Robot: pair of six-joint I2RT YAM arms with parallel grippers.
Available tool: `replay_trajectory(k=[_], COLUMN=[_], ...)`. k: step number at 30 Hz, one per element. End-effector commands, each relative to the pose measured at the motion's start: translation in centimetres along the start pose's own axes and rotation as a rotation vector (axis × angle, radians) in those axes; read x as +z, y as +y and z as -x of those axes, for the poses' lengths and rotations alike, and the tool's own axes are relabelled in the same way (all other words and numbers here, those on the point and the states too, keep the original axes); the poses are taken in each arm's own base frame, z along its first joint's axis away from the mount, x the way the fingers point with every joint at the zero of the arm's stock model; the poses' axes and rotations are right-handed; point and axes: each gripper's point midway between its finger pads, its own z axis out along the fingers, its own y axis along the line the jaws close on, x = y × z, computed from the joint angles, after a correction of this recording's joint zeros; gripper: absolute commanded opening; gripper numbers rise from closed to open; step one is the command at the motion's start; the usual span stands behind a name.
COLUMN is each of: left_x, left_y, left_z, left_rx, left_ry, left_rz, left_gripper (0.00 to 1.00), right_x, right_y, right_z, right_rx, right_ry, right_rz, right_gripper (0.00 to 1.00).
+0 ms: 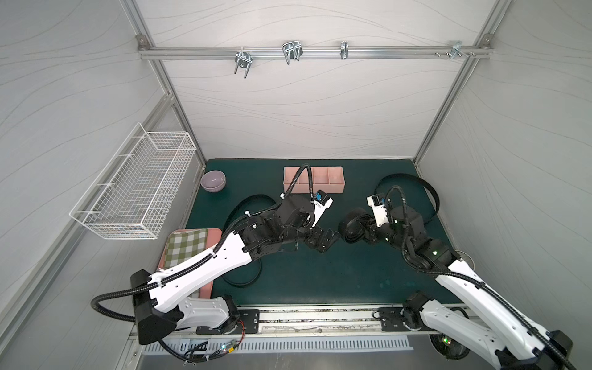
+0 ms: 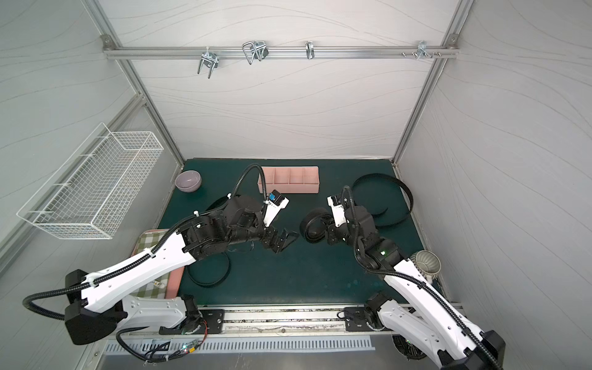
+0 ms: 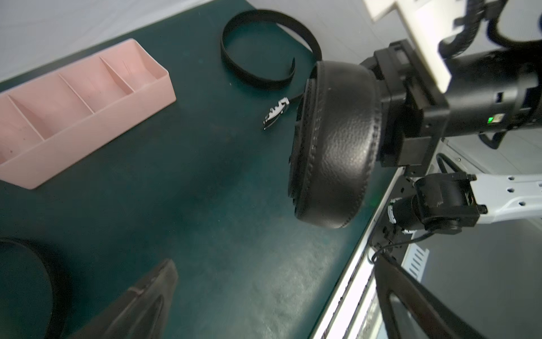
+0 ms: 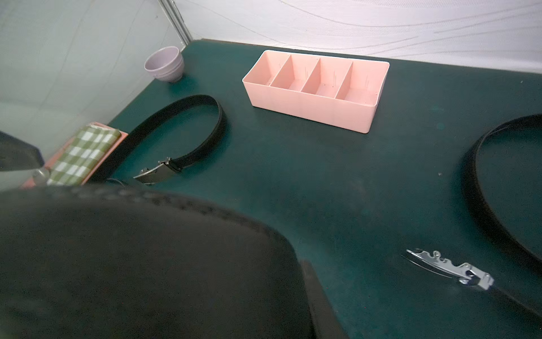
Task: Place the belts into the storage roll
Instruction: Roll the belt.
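I am clamping my right gripper [image 2: 326, 229] on the coiled belt [image 3: 334, 146], jaws drawn in on the tight black roll, which is standing on edge in the grip. My left gripper [image 2: 286, 239] is facing that coil from just beside it, jaws spread wide and gripping nothing. Just past the coil a silver buckle [image 4: 451, 267] is standing on its edge on the green mat [image 1: 320, 282], and beyond my right gripper a loose belt [image 1: 413, 182] is curving in a wide loop. A second loose belt [image 4: 187, 117] is looping on the mat behind my left gripper, beside the pink tray with checked cloth [image 4: 85, 152]. Farther ahead of both grippers, well apart from them, the storage roll [image 4: 311, 108] is sitting near the back wall. A purple bowl [image 4: 164, 64] is standing in the far corner on my left gripper's side.
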Motion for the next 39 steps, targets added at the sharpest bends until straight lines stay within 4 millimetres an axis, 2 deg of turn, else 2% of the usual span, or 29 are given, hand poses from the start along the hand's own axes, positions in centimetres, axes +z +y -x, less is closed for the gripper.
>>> replay_trajectory(k=[1,8,15,25,29,39], left_x=[-0.9,0.3,1.6,3.3,3.8,4.4], left_y=[-1.5,-2.4,-3.2,-3.2,-3.3,-3.0], left_z=[1.3,2.0,1.4,0.9,1.1,1.4], left_rx=[0.017,0.024,-0.005,-0.009,-0.008,-0.005], left_ry=[0.027,0.110,0.150,0.173,0.168,0.144], left_rz=[-0.082,-0.118,-0.159,-0.136,-0.133,-0.118], left_gripper=[0.99,0.96,0.90,0.81,0.75,0.52], right_x=[-0.9,-0.3,-0.1,-0.1,-0.1,-0.1], right_y=[0.4,1.6,1.8,2.1,2.3,2.1], right_z=[1.3,0.5,0.3,0.2,0.2,-0.1], right_rx=[-0.164,-0.240,-0.242,-0.232,-0.226,-0.222], right_ry=[-0.025,0.003,0.007,0.001,-0.003,0.004], right_rz=[-0.043,-0.046,-0.044,-0.029,-0.020,-0.023], right_gripper=[0.07,0.07,0.07,0.07,0.07,0.07])
